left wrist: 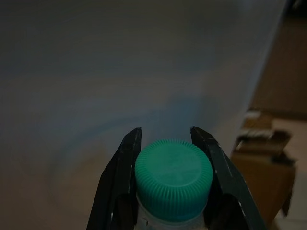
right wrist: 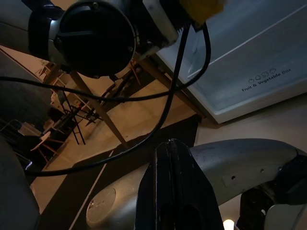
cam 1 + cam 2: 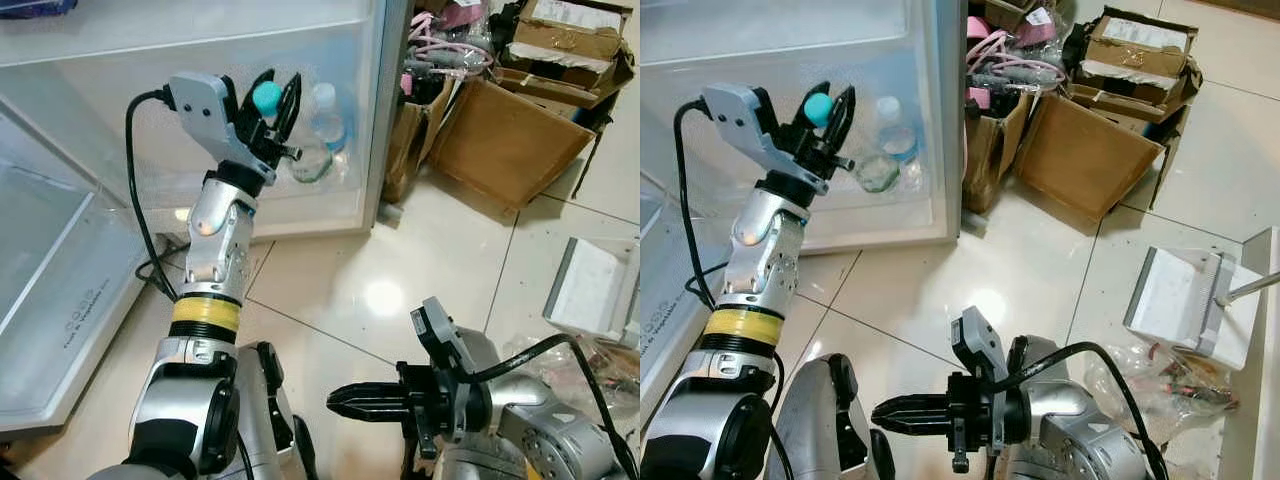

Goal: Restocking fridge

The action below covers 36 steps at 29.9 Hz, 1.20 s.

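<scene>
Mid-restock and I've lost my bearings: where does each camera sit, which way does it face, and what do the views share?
Left eye: head, looking down at the fridge door; left gripper raised holding a bottle, right gripper low.
Right eye: same scene, including the cardboard boxes on the floor.
Left wrist: along its fingers, clamped at the bottle's green cap.
Right wrist: along its closed fingers, toward the left arm and fridge drawer.
Shared: the capped bottle in both eyes and left wrist.

Your left gripper [image 1: 173,139] has its two black fingers [image 1: 120,172] pressed against either side of a bottle's green ribbed cap [image 1: 173,177], facing a pale frosted fridge wall [image 1: 120,72]; cardboard boxes [image 1: 264,163] sit beyond its edge.
</scene>
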Motion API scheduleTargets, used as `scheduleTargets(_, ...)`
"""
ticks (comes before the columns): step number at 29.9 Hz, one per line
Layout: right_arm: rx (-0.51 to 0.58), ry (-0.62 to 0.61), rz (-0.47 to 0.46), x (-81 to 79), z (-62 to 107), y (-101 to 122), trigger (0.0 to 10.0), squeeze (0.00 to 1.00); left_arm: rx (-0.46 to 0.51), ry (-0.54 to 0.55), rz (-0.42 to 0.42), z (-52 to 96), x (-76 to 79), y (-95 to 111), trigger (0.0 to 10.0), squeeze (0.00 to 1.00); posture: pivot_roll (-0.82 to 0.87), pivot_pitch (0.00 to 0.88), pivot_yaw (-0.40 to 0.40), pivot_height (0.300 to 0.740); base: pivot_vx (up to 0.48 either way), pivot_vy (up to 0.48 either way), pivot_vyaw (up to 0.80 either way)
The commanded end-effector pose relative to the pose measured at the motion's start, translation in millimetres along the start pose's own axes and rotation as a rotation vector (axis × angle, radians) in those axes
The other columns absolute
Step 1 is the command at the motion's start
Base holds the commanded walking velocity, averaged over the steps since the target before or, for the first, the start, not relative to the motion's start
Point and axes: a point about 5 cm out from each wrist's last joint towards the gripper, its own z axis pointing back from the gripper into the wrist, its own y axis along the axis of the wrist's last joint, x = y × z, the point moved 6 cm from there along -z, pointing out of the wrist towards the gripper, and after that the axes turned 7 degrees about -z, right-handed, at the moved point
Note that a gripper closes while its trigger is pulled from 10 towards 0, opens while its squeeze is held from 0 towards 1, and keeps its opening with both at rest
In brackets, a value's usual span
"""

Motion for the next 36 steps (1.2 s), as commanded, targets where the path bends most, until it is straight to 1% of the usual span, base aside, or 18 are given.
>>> scheduleTargets(1, -0.005, 0.021, -0.036, -7.8, -2.6, -8.1, 10.0, 0.0, -0.068, 0.039, -0.007, 10.8, -6.5, -20.3, 10.0, 0.0, -0.12, 0.533, 0.091, 0.49, 0.0, 0.0, 0.0)
scheduleTargets(3, -0.003, 0.021, -0.038, -8.3, -2.8, -8.1, 10.0, 0.0, -0.092, 0.052, 0.006, 11.8, -7.2, -27.7, 10.0, 0.0, -0.12, 0.534, 0.092, 0.49, 0.0, 0.0, 0.0)
scheduleTargets(5, -0.001, 0.021, -0.039, -8.7, -2.9, -7.6, 10.0, 0.0, -0.115, 0.064, 0.001, 13.7, -8.0, -34.3, 10.0, 0.0, -0.12, 0.538, 0.094, 0.49, 0.0, 0.0, 0.0)
scheduleTargets(6, -0.001, 0.021, -0.039, -8.7, -2.9, -7.6, 10.0, 0.0, -0.115, 0.064, 0.001, 13.7, -8.0, -34.3, 10.0, 0.0, -0.12, 0.538, 0.094, 0.49, 0.0, 0.0, 0.0)
scheduleTargets(8, -0.001, 0.017, -0.039, -8.7, -2.3, -7.6, 10.0, 0.0, -0.149, 0.074, 0.012, 18.2, -7.9, -44.4, 10.0, 0.0, -0.12, 0.537, 0.097, 0.49, 0.0, 0.0, 0.0)
scheduleTargets(9, -0.001, 0.017, -0.039, -8.7, -2.3, -7.6, 10.0, 0.0, -0.149, 0.074, 0.012, 18.2, -7.9, -44.4, 10.0, 0.0, -0.12, 0.537, 0.097, 0.49, 0.0, 0.0, 0.0)
scheduleTargets(13, -0.001, 0.013, -0.039, -8.5, -1.6, -7.8, 10.0, 0.0, -0.184, 0.092, 0.03, 24.7, -8.5, -55.9, 10.0, 0.0, -0.12, 0.534, 0.1, 0.49, 0.0, 0.0, 0.0)
scheduleTargets(14, 0.0, 0.01, -0.037, -8.1, -1.6, -7.5, 10.0, 0.0, -0.218, 0.082, 0.024, 31.3, -4.4, -66.2, 10.0, 0.0, -0.12, 0.534, 0.101, 0.49, 0.0, 0.0, 0.0)
scheduleTargets(15, 0.0, 0.01, -0.037, -8.1, -1.6, -7.5, 10.0, 0.0, -0.218, 0.082, 0.024, 31.3, -4.4, -66.2, 10.0, 0.0, -0.12, 0.534, 0.101, 0.49, 0.0, 0.0, 0.0)
scheduleTargets(18, 0.004, 0.007, -0.036, -7.8, -1.8, -6.9, 10.0, 0.0, -0.26, 0.064, 0.024, 40.2, 3.4, -79.6, 10.0, 0.0, -0.12, 0.53, 0.105, 0.49, 0.0, 0.0, 0.0)
scheduleTargets(21, 0.004, 0.004, -0.034, -7.3, -1.9, -6.9, 10.0, 0.0, -0.278, 0.057, 0.025, 44.8, 7.3, -85.7, 10.0, 0.0, -0.12, 0.527, 0.105, 0.49, 0.0, 0.0, 0.0)
scheduleTargets(24, 0.004, 0.002, -0.033, -6.9, -1.7, -6.3, 10.0, 0.0, -0.269, 0.053, 0.02, 43.6, 8.5, -83.9, 10.0, 0.0, -0.12, 0.527, 0.106, 0.49, 0.0, 0.0, 0.0)
scheduleTargets(25, 0.005, 0.001, -0.032, -6.8, -1.6, -6.0, 10.0, 0.0, -0.261, 0.053, 0.018, 42.1, 8.4, -82.0, 10.0, 0.0, -0.12, 0.527, 0.106, 0.49, 0.0, 0.0, 0.0)
scheduleTargets(27, 0.003, 0.0, -0.031, -5.9, -1.2, -6.0, 10.0, 0.0, -0.224, 0.045, -0.004, 34.4, 7.1, -72.4, 10.0, 0.0, -0.12, 0.524, 0.104, 0.49, 0.0, 0.0, 0.0)
scheduleTargets(28, 0.003, 0.0, -0.031, -5.9, -1.2, -6.0, 10.0, 0.0, -0.224, 0.045, -0.004, 34.4, 7.1, -72.4, 10.0, 0.0, -0.12, 0.524, 0.104, 0.49, 0.0, 0.0, 0.0)
scheduleTargets(32, 0.002, 0.0, -0.028, -4.9, -1.4, -5.7, 10.0, 0.0, -0.191, 0.023, -0.046, 27.6, 6.5, -63.0, 10.0, 0.0, -0.12, 0.516, 0.103, 0.49, 0.0, 0.0, 0.0)
scheduleTargets(35, 0.002, 0.001, -0.027, -4.5, -1.3, -5.6, 10.0, 0.0, -0.178, 0.018, -0.051, 25.1, 5.9, -58.9, 10.0, 0.0, -0.12, 0.512, 0.103, 0.49, 0.0, 0.0, 0.0)
scheduleTargets(36, 0.002, 0.002, -0.025, -4.4, -1.1, -5.3, 10.0, 0.0, -0.173, 0.016, -0.053, 24.1, 5.6, -57.5, 10.0, 0.81, -0.12, 0.507, 0.104, 0.49, 0.0, 0.0, 0.0)
